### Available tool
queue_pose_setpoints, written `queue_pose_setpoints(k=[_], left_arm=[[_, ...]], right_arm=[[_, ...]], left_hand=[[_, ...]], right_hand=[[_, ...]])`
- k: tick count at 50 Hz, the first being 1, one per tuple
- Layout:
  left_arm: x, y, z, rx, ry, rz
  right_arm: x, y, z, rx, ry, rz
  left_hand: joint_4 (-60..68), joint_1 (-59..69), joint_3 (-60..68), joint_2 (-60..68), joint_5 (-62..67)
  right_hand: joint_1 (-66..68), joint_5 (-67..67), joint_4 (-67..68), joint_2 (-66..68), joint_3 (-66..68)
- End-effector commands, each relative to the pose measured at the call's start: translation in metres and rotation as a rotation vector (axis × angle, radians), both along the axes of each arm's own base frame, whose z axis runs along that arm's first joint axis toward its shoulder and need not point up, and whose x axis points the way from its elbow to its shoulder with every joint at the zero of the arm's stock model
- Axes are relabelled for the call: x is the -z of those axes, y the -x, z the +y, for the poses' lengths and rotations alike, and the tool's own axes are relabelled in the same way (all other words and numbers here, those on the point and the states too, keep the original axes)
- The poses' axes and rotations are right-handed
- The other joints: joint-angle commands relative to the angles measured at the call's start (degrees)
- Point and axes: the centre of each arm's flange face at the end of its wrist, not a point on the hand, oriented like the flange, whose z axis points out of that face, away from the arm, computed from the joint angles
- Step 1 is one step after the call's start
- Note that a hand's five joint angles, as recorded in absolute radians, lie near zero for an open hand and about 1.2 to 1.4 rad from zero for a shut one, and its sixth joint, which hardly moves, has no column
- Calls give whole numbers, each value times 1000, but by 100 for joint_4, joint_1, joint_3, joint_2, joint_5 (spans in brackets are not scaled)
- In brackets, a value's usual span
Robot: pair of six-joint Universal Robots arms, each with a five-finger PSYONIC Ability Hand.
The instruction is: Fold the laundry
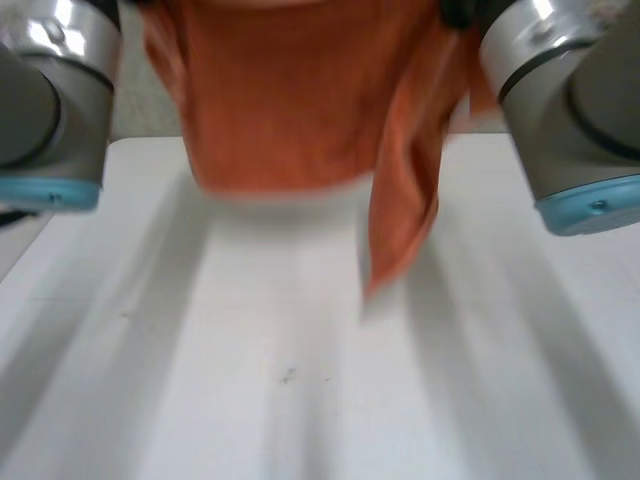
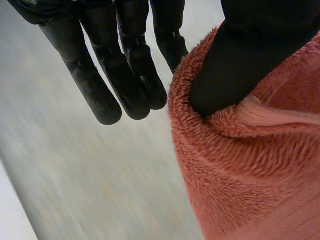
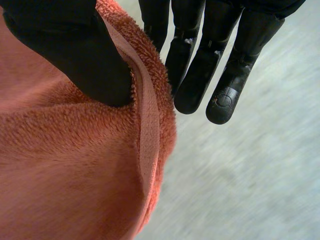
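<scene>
A: Towel, where?
B: The towel (image 1: 290,110) is hanging between my hands over the table, with one tail dangling lower on my right side.
A: Left hand?
B: My left hand (image 2: 130,75) is pinching the towel's edge. The thumb is digging into the pile, and the other fingers are lying straight beside it.
A: Right?
B: My right hand (image 3: 200,80) is pinching the hem the same way.

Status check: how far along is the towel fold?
Done: the towel is picked up and held over the table. In hand: the left hand and right hand each pinch an edge with the thumb, so it hangs between the arms. Left: no fold shows yet; it needs laying flat and folding.
</scene>
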Motion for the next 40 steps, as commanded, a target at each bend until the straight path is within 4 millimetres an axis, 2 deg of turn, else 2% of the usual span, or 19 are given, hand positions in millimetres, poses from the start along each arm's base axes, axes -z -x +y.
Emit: queue_pose_setpoints(k=[1, 5, 6, 7, 9, 10, 11, 13, 14, 15, 18, 22, 28, 29, 31, 32, 33, 35, 40], left_arm=[[-3, -11, 7, 41, 88, 29], [52, -26, -2, 10, -105, -45], [64, -28, -1, 11, -148, -62], [90, -30, 2, 22, -237, -98], [115, -31, 8, 41, -325, -134], [115, -31, 8, 41, -325, -134], [152, -34, 18, 67, -449, -180], [181, -36, 26, 84, -539, -211], [193, -36, 30, 87, -575, -224], [215, -38, 36, 88, -643, -248], [243, -41, 43, 84, -735, -271], [259, -43, 48, 84, -808, -288], [258, -44, 51, 83, -828, -291], [255, -45, 51, 83, -826, -288], [247, -45, 54, 88, -819, -283], [245, -45, 56, 88, -818, -284], [245, -45, 56, 88, -818, -284], [239, -46, 62, 92, -824, -282], [235, -50, 74, 87, -840, -279]], right_arm=[[4, 20, 32, -10, 6, -20], [49, 24, 41, -29, -165, 85], [67, 25, 44, -35, -233, 124], [75, 26, 47, -35, -264, 141], [92, 28, 51, -43, -326, 175], [111, 28, 56, -54, -388, 213], [123, 28, 57, -60, -422, 233], [148, 27, 59, -70, -497, 276], [174, 25, 59, -80, -566, 315], [186, 25, 58, -82, -598, 331], [220, 26, 57, -75, -702, 369], [235, 27, 58, -79, -777, 375], [235, 27, 59, -87, -806, 334], [231, 28, 60, -94, -809, 316], [226, 28, 62, -102, -805, 296], [223, 29, 63, -105, -803, 285], [221, 30, 63, -105, -809, 270], [222, 33, 61, -101, -819, 252], [223, 46, 47, -69, -873, 145]], left_hand=[[1153, 1422, 1167, 1132, 1615], [1153, 1422, 1167, 1132, 1615], [1153, 1422, 1167, 1132, 1615], [1153, 1422, 1167, 1132, 1615], [1153, 1422, 1167, 1132, 1615], [1153, 1422, 1167, 1132, 1615], [1153, 1422, 1167, 1132, 1615], [1153, 1422, 1167, 1132, 1615], [1153, 1422, 1167, 1132, 1615], [1153, 1422, 1167, 1132, 1615], [1153, 1422, 1167, 1132, 1615], [1153, 1422, 1167, 1132, 1615], [1153, 1422, 1167, 1132, 1615], [273, 542, 287, 252, 734], [-3068, -2799, -3054, -3090, -2607], [-3633, -3364, -3619, -3654, -3171], [-3638, -3370, -3625, -3660, -3177], [-4762, -4493, -4748, -4783, -4301], [-4782, -4513, -4768, -4804, -4321]], right_hand=[[2553, 1387, 1166, 1263, 1211], [2553, 1387, 1166, 1263, 1211], [2553, 1387, 1166, 1263, 1211], [2553, 1387, 1166, 1263, 1211], [2553, 1387, 1166, 1263, 1211], [2553, 1387, 1166, 1263, 1211], [2553, 1387, 1166, 1263, 1211], [2553, 1387, 1166, 1263, 1211], [2553, 1387, 1166, 1263, 1211], [2553, 1387, 1166, 1263, 1211], [2553, 1387, 1166, 1263, 1211], [2553, 1387, 1166, 1263, 1211], [2553, 1387, 1166, 1263, 1211], [2553, 1387, 1166, 1263, 1211], [2553, 1387, 1166, 1263, 1211], [2553, 1387, 1166, 1263, 1211], [2553, 1387, 1166, 1263, 1211], [2553, 1387, 1166, 1263, 1211], [2553, 1387, 1166, 1263, 1211]])
